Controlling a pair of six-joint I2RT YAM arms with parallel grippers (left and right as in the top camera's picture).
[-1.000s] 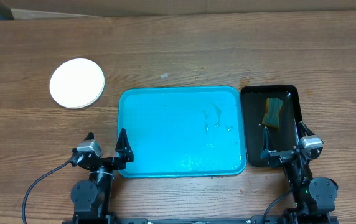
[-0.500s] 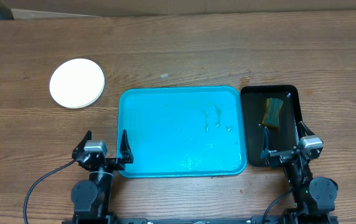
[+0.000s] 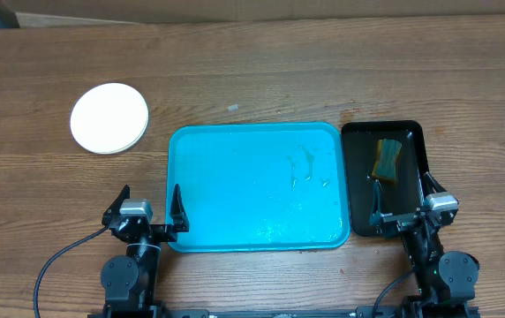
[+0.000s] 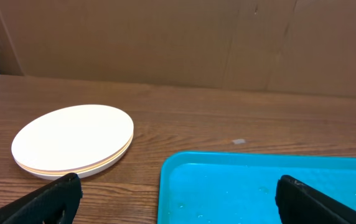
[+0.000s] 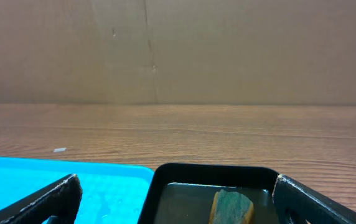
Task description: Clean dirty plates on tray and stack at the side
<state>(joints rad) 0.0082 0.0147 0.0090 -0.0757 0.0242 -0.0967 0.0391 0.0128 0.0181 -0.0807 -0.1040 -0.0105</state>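
The plates [image 3: 109, 117] stand in one stack on the table left of and behind the tray, a white one on top; the stack also shows in the left wrist view [image 4: 72, 139], with a yellowish rim under the top plate. The turquoise tray [image 3: 257, 187] holds no plates, only a few wet specks. My left gripper [image 3: 149, 206] is open and empty at the tray's near left corner [image 4: 184, 186]. My right gripper [image 3: 402, 205] is open and empty over the near end of the black tray.
A narrow black tray [image 3: 409, 134] right of the turquoise tray holds a green-and-yellow sponge [image 3: 387, 159], also in the right wrist view [image 5: 233, 208]. A small scrap [image 3: 232, 108] lies on the wood behind the tray. A cardboard wall stands at the back.
My left gripper has turned slightly compared with one second ago. Nothing else has moved.
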